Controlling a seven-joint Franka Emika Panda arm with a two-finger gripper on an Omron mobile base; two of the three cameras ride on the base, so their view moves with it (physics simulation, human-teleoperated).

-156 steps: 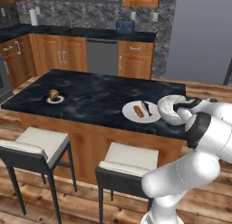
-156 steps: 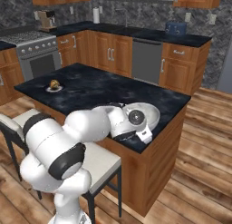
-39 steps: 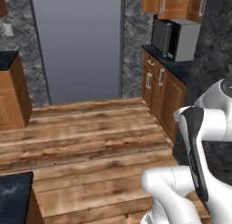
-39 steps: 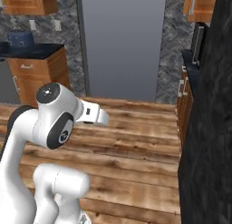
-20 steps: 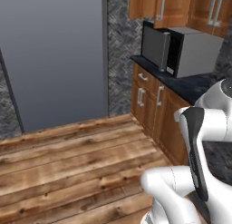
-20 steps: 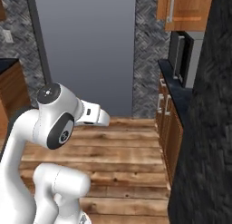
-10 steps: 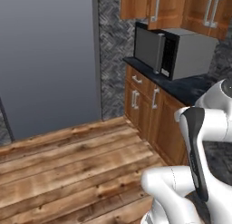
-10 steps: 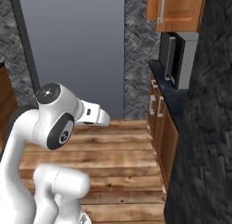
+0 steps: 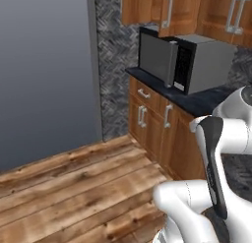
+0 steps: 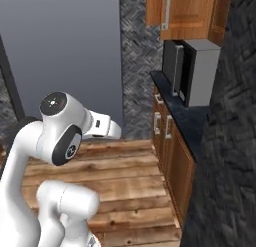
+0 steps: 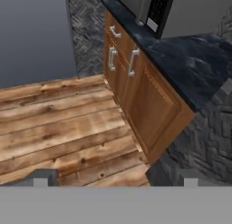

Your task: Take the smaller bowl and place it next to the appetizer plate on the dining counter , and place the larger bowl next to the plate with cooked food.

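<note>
Beside the tall grey panel (image 9: 44,75) lies a plank wood floor (image 9: 74,188), and right of it runs one counter (image 11: 181,55) with a dark marbled top on brown wooden cabinets (image 11: 145,100). One grey microwave (image 9: 184,60) stands on that counter — under wooden wall cupboards (image 9: 182,11). Herringbone grey tiles (image 10: 137,51) fill the wall between panel and microwave. Four metal handles (image 11: 122,55) are countable on the cabinet fronts. The claw (image 11: 113,175) hangs over the floor near the counter's end, its fingers spread wide apart and holding nothing. I cannot tell where either bowl is.
</note>
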